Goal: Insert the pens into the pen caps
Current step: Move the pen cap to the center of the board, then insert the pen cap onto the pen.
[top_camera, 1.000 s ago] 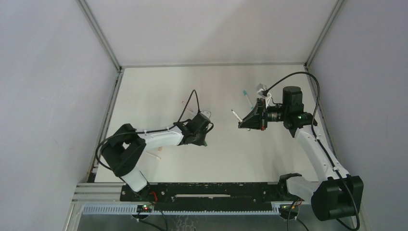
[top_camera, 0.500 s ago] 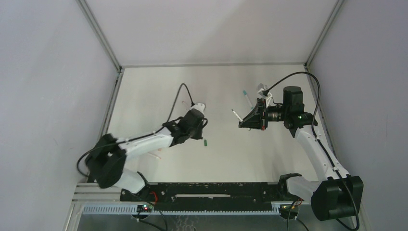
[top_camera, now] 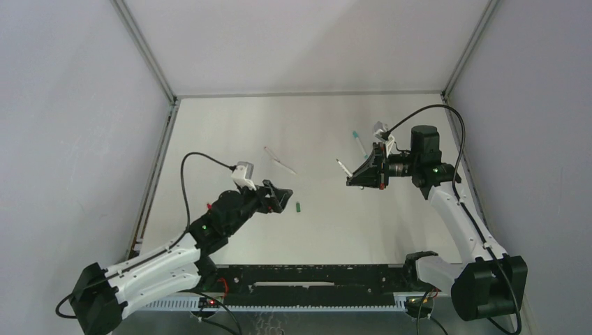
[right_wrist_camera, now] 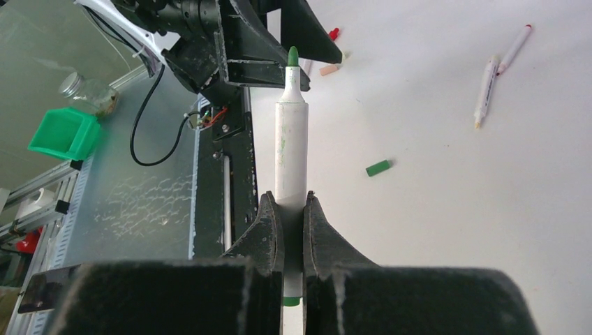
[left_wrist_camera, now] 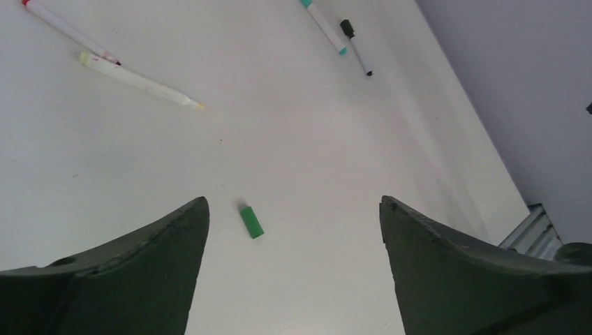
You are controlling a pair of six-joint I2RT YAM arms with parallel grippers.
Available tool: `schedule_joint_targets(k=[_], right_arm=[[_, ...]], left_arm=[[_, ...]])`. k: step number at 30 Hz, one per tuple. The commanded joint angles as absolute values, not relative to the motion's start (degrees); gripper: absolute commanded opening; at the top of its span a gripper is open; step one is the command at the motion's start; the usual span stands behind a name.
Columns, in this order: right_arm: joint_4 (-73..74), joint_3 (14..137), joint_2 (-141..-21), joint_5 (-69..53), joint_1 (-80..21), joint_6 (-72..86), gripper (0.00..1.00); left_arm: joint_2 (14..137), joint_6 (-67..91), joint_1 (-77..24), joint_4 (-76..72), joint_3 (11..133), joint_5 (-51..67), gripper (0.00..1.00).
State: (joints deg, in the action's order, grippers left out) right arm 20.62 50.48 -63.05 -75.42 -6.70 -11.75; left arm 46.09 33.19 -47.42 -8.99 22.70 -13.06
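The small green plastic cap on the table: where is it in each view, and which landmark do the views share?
Top external: the small green plastic cap lies near the middle, just right of the left gripper.
Left wrist: low centre, between the open jaws.
Right wrist: right of centre, right of the white green-tipped pen held by the right gripper.
Shared landmark: the red-tipped and yellow-tipped white pens lying together.
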Motion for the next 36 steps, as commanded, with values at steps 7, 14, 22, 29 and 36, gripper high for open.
schedule_joint_targets(k=[7, 14, 22, 29, 36], right_arm=[[20.9, 51.3, -61.6, -75.3, -5.5, -13.4, 0.0], [20.9, 51.3, -61.7, -75.4, -5.2, -13.4, 0.0], [21.0, 51.3, -61.6, -75.4, -5.2, -13.5, 0.0], [21.0, 51.3, -61.7, -75.6, -5.2, -13.5, 0.0], [21.0, 51.3, -61.7, -75.6, -5.2, -13.5, 0.0]], left_arm=[[56.2, 45.7, -47.1, -18.2, 19.3, -7.0, 0.9], [74.2, 48.7, -52.2, 11.8, 38.4, -23.5, 0.68], [90.6, 49.6, -54.0, 24.8, 54.9, -25.4, 0.55], [99.0, 48.9, -54.3, 31.0, 63.8, -25.3, 0.45], [102.2, 48.3, -54.8, 32.0, 65.8, -25.6, 0.38]])
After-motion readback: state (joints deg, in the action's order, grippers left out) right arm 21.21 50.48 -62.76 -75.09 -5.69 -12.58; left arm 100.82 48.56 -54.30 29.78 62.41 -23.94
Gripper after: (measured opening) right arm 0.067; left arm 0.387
